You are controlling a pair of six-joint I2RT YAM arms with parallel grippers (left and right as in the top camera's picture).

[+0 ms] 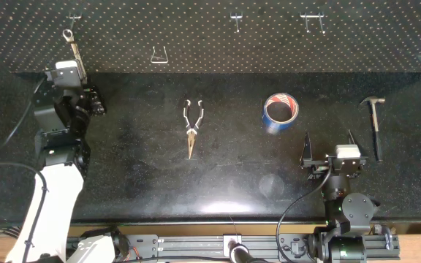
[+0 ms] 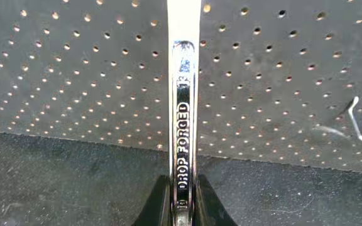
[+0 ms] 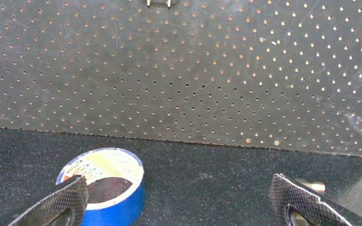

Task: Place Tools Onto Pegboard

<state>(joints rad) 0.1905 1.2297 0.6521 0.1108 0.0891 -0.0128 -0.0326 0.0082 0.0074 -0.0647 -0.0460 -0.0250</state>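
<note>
**Pegboard** (image 1: 210, 44): dark perforated panel along the far edge of the table (image 1: 137, 161). In the top view it carries, from left to right, a small hook (image 1: 74, 16), a triangular wire hook (image 1: 159, 55), a further hook (image 1: 236, 20) and a double hook (image 1: 313, 22).

**Left gripper** (image 1: 80, 71): at the far left of the table, close to the foot of the pegboard. Its jaws are pinched on the lower shaft of the wrench, one on each side, as the left wrist view shows (image 2: 182, 204).

**Wrench** (image 1: 73, 50): bright steel, in the left gripper's grasp. The shaft (image 2: 184, 94) runs up across the pegboard face. The ring end sits just under the leftmost hook in the top view. Whether it touches the hook or the board cannot be told.

**Pliers** (image 1: 191, 126): needle-nose, lying flat on the table left of centre. The handles point toward the pegboard and the tip toward the arm bases. Well apart from both grippers.

**Tape roll** (image 1: 281, 111): blue, on the table right of centre, near the foot of the pegboard. In the right wrist view it lies ahead of one finger (image 3: 105, 179).

**Right gripper** (image 1: 330, 148): low over the table at the near right, between tape roll and hammer, facing the pegboard. Jaws spread wide, nothing between them (image 3: 181, 207).

**Hammer** (image 1: 374, 117): flat on the table at the far right, head toward the pegboard, handle toward the near edge.
</note>
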